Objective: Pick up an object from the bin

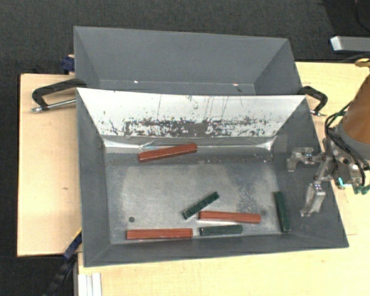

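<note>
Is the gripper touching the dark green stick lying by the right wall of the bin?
Apart. The camera view shows a strip of bare grey bin wall between the gripper and the dark green stick.

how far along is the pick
Done: nothing, the red bars and dark green bars all lie on the bin's floor. In hand: the pincer hangs by the right wall, beside one dark green bar. Left: closing on a bar and lifting it.
</note>
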Robot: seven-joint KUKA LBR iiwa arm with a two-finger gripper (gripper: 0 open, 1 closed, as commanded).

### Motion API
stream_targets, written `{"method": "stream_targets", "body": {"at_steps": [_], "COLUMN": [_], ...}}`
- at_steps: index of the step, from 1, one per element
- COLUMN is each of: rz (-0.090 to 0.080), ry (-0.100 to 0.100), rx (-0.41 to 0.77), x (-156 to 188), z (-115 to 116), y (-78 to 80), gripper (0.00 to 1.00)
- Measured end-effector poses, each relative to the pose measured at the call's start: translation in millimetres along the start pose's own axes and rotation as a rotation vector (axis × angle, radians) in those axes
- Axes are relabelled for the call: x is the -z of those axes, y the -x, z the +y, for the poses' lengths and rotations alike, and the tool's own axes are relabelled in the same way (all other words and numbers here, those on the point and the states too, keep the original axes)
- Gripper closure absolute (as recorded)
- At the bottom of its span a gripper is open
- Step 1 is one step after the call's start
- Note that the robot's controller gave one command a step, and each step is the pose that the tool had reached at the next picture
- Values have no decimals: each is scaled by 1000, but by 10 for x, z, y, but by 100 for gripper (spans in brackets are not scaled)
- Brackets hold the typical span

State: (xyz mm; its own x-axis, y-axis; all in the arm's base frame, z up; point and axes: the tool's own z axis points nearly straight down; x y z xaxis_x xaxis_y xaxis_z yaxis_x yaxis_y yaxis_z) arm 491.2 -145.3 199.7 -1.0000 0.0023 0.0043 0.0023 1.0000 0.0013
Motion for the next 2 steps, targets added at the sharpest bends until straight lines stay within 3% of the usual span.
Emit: {"method": "stream_targets", "body": {"at_steps": [1,2], "rz": [-7,-9], "ry": [-1,-2], "rx": [2,113], "x": [34,-324], "z": [7,20], "y": [18,60], "gripper": [0,0]}}
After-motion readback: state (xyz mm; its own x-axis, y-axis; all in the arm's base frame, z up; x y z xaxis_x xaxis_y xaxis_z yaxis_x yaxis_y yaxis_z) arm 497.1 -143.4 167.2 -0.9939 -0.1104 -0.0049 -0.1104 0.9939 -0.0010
